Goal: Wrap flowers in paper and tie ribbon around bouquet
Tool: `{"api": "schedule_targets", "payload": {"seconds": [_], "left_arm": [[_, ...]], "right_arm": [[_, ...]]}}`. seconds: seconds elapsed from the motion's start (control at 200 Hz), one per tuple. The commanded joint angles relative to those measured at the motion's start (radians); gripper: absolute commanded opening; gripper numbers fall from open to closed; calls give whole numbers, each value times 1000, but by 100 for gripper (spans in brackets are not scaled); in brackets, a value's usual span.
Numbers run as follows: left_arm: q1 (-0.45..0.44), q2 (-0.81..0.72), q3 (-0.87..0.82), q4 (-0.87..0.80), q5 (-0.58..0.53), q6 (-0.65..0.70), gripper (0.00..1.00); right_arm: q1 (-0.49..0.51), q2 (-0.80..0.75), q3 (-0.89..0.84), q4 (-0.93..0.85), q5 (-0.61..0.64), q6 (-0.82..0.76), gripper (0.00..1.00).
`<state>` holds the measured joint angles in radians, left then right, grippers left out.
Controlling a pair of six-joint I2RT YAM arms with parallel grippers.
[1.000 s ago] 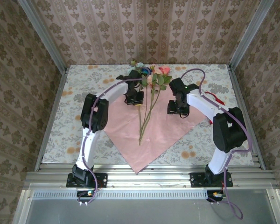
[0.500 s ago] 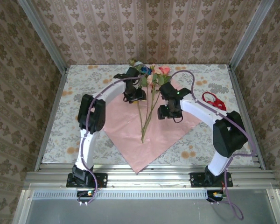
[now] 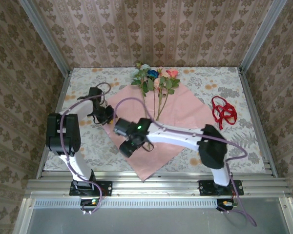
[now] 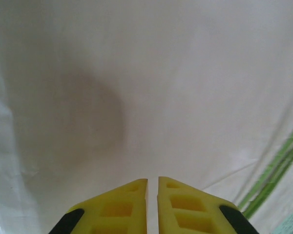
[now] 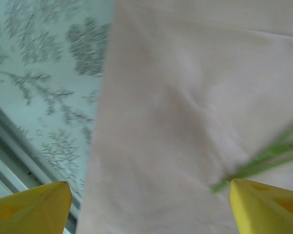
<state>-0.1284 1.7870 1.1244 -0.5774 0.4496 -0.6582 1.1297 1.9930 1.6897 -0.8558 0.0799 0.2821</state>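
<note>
Lying under right fingers (image 5: pixel 264 207): paper (image 5: pixel 185 112)

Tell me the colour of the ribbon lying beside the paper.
The ribbon is bright red; the top external view shows it best.

1 sheet of paper (image 3: pixel 185 112), 1 bunch of flowers (image 3: pixel 156 78), 1 red ribbon (image 3: pixel 222 111)
</note>
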Motion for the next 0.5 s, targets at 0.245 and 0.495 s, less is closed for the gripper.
{"api": "schedule_targets", "payload": {"seconds": [0.245,0.495], "left_arm": [[9,62,-42,45,-40,26,7],[7,69,-37,40,-45,21,6]], "right_arm": [[65,262,212,-200,94,32,88],[71,257,118,-174,108,62,82]]}}
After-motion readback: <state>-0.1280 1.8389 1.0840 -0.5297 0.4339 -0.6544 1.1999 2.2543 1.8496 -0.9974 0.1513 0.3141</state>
